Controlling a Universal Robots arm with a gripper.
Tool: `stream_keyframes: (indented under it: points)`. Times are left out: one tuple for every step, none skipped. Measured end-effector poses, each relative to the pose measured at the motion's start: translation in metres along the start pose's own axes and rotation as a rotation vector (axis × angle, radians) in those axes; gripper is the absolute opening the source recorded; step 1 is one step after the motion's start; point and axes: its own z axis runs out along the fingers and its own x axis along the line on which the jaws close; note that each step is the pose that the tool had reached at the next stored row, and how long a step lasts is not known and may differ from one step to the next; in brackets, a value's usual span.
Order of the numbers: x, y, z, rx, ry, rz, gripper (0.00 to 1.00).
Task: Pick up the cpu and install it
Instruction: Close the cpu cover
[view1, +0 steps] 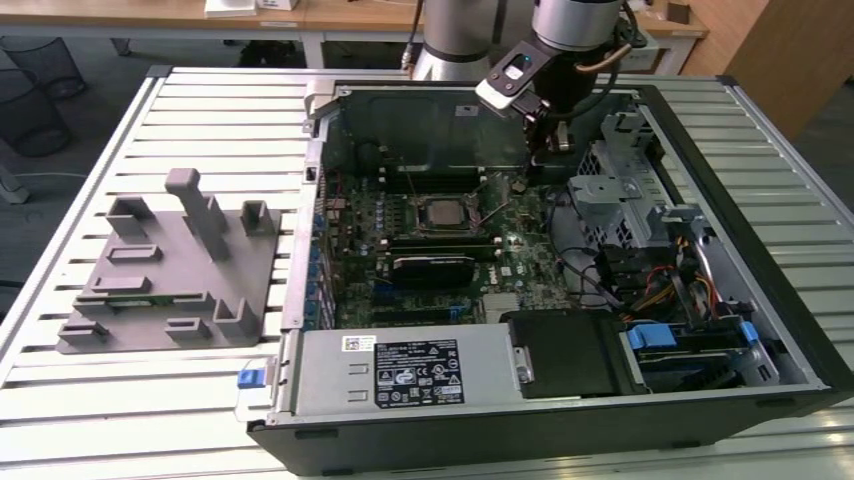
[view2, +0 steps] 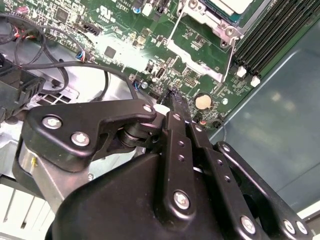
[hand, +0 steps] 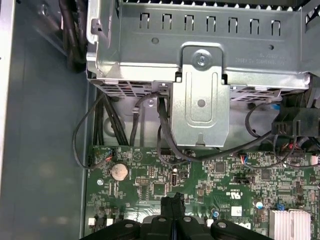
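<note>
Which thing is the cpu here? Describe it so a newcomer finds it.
Look inside the open computer case, at the green motherboard. Near its middle the cpu lies in a metal-framed socket: a flat, pale silvery square, where its neighbours are dark slots.

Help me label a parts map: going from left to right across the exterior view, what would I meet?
Grey plastic fixture → cpu → silver drive cage → blue clip by the case wall.
</note>
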Motion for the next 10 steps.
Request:
stream_keyframes:
  points:
    - [0.0003, 0.0004, 0.0002, 0.0000, 0.0000, 0.000, 0.11]
    - [0.0008, 0.0004, 0.0005, 0.0000, -0.0001, 0.000, 0.11]
    - [0.0011, 0.0003, 0.0015, 0.0000, 0.0004, 0.000, 0.11]
    - [0.0013, 0.0002, 0.0029, 0.0000, 0.0005, 0.000, 0.11]
    - [0.0015, -0.0002, 0.0046, 0.0000, 0.0006, 0.000, 0.11]
    - [0.0017, -0.0009, 0.0064, 0.0000, 0.0006, 0.000, 0.11]
    - [0.0019, -0.0022, 0.0081, 0.0000, 0.0005, 0.000, 0.11]
    - [0.0020, -0.0041, 0.0100, 0.0001, 0.0004, 0.000, 0.11]
    - [0.0020, -0.0058, 0.0118, 0.0000, 0.0005, 0.000, 0.11]
    - [0.0021, -0.0069, 0.0135, 0.0000, 0.0005, 0.000, 0.11]
